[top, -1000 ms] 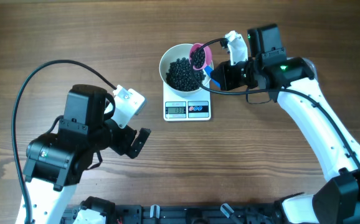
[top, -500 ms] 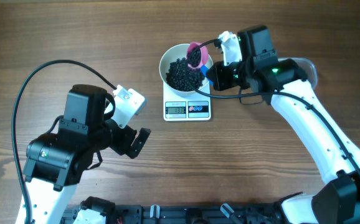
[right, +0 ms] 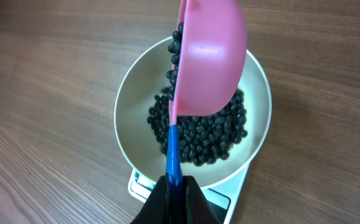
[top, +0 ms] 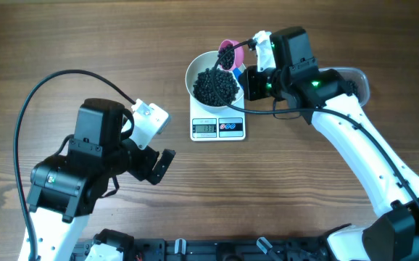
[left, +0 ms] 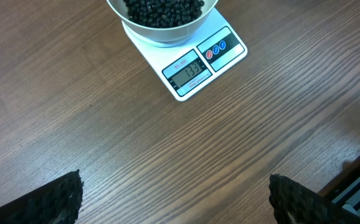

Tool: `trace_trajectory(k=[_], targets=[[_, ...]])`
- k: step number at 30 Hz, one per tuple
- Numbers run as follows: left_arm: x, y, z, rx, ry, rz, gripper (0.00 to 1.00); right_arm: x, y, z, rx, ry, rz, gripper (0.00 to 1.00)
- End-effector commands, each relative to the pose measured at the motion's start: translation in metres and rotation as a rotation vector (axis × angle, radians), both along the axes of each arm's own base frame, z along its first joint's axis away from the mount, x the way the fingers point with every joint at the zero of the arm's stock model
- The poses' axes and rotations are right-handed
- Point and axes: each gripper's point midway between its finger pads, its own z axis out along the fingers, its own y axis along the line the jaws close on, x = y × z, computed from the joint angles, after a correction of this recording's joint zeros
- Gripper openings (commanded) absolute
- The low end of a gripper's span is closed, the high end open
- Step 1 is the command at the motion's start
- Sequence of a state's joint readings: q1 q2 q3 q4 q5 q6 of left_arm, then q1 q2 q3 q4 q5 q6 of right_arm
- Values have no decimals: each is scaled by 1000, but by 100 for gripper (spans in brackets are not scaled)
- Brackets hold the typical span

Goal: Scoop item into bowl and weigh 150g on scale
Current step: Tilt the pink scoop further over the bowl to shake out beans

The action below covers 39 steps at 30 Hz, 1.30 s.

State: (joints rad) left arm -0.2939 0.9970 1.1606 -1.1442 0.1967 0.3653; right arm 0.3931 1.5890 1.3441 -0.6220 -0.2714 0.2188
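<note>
Looks like a robotics lab bench: a wood-grain table (top: 282, 203) with a left arm (top: 72, 181) and a right arm (top: 362, 152) mounted at its near edge, a black rail (top: 195, 250) there, a loose cable (top: 72, 71), and a small scale (top: 218, 127) far centre.

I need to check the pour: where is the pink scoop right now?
In the overhead view the pink scoop hangs tilted over the far right rim of the white bowl on the scale, its blue handle in the right jaws.
</note>
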Motion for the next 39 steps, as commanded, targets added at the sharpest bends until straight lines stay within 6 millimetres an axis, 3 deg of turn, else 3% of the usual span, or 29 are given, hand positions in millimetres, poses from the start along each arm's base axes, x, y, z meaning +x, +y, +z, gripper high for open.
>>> trace_trajectory(k=[1,3,5,7,9,12,13,15,18,20,23,39], targets=[[2,-2,7,-9,-23,-19,100,2,-5,10,-35,-31,-16,5],[2,-2,7,-9,-23,-18,100,7,-3,13,12,-23,-59,5],[2,-2,7,-9,-23,-18,100,2,-3,11,-34,-42,7,4],[2,-2,7,-9,-23,-18,100,11,-8,19,15,-39,-90,4],[2,-2,7,-8,-23,-19,100,1,4,14,16,-29,17,4],[2,-2,7,-9,-23,-18,100,7,-7,13,28,1,-91,5],[2,-2,7,-9,-23,-19,100,2,1,10,27,2,-25,4],[2,-2,7,-9,-23,-18,100,2,-7,7,-20,-3,-47,5],[2,-2,7,-9,-23,-18,100,0,-1,8,0,-1,-18,4],[2,-2,7,-9,-23,-18,100,2,-11,7,-25,2,-67,4],[2,-2,7,-8,-23,-19,100,-1,-1,8,11,12,-34,4],[2,-2,7,-9,-23,-18,100,6,0,14,43,-5,-60,4]])
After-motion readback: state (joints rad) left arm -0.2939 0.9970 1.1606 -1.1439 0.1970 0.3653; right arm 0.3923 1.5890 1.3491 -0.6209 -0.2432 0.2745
